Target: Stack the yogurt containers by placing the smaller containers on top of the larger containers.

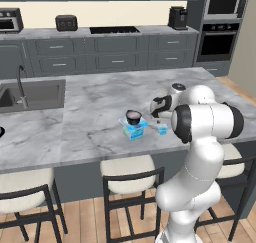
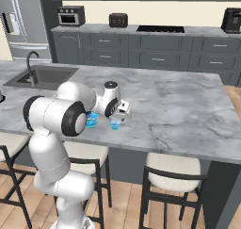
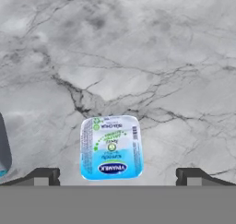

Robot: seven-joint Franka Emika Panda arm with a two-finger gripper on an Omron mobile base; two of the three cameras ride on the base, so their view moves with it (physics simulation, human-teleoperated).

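Partly done, judging by how things lie: small dark navy round cup with a pale top (image 1: pixel 133 117) already seated on the pale blue and white boxy yogurt pack (image 1: pixel 134 131), which rests on the grey marbled stone surface (image 1: pixel 90 117) well to the right of the sink. Left to do: tiny light-blue cup (image 1: pixel 162 129), alone on the surface just right of the boxy pack and apart from it, not yet lifted or stacked.

In the hand view, tiny light-blue cup (image 3: pixel 111 147) seen from straight above: rounded-square foil lid, white at the far end shading to bright blue at the near end, green and blue print, a dark oval brand mark, a barcode along one edge. Flat and upright, nothing touching it.

Two-finger tool (image 3: pixel 115 177) spread wide, hovering over that cup with one dark tip off each side, gripping nothing. Probably next: descent and closing on the tiny cup.
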